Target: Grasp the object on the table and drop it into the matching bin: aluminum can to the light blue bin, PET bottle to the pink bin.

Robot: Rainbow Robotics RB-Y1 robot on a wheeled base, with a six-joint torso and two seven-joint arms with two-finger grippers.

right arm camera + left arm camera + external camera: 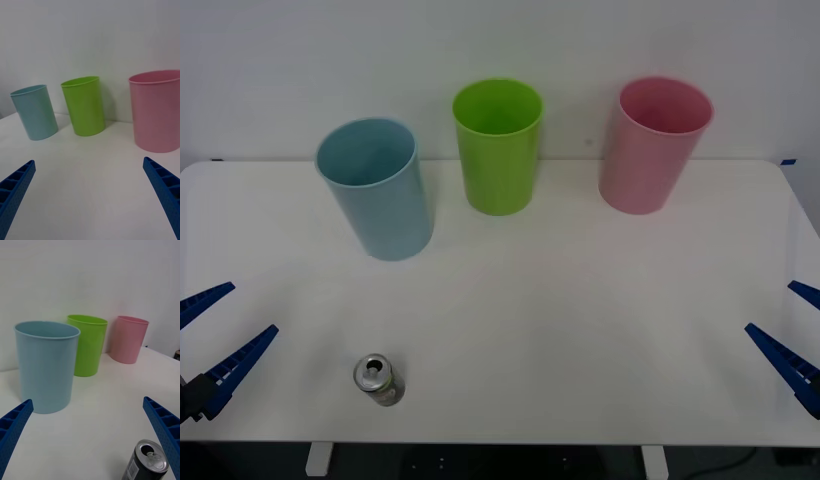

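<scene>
A small aluminum can (378, 379) with a silver top and dark side stands upright near the front left of the white table (580, 330); the left wrist view shows the can (147, 465) close by. My left gripper (215, 335) hangs open at the table's left edge, left of the can and apart from it. At the right edge, my right gripper (792, 335) is open and holds nothing. The light blue bin (376, 188) stands at the back left, the pink bin (652, 144) at the back right.
A lime green bin (498, 145) stands between the blue and pink bins at the back. A white wall rises behind the table. Bare tabletop stretches from the can to the bins and across the middle and right.
</scene>
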